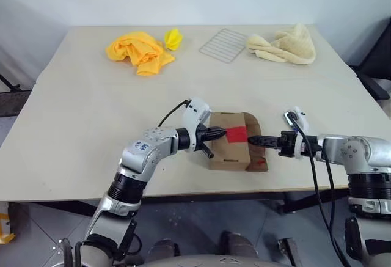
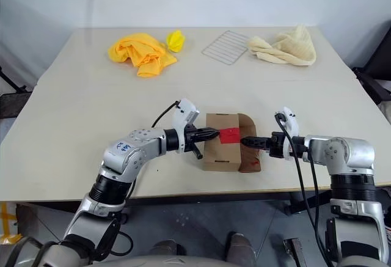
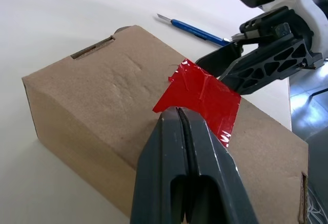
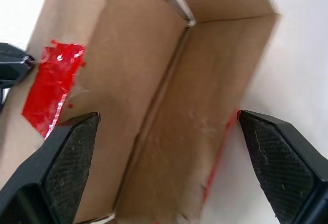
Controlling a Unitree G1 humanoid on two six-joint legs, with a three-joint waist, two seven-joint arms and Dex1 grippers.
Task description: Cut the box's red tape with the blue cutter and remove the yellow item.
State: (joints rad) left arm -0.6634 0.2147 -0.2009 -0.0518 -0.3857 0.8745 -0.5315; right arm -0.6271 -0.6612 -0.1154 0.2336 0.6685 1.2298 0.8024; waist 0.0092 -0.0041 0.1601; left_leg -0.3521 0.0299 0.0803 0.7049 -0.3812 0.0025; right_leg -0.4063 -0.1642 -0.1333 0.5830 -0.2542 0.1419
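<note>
I am keeping the left claw [image 1: 215, 134] closed, its two black fingers pressed together with nothing between them, and its tip is resting against the short bright red tape patch [image 3: 201, 96] on top of the small brown cardboard box [image 1: 229, 149], which I judge is pinning the carton in place on the pale desk [image 1: 79, 126] near its front edge. The right claw [image 4: 166, 170] is standing wide open and empty, straddling the box's end flap, which is already hanging open, so I reckon I am lining up to grip that flap. The slim blue cutter [image 3: 197, 30] is lying loose on the desk just beyond the box, in neither claw, apparently set aside now the tape is ragged.
</note>
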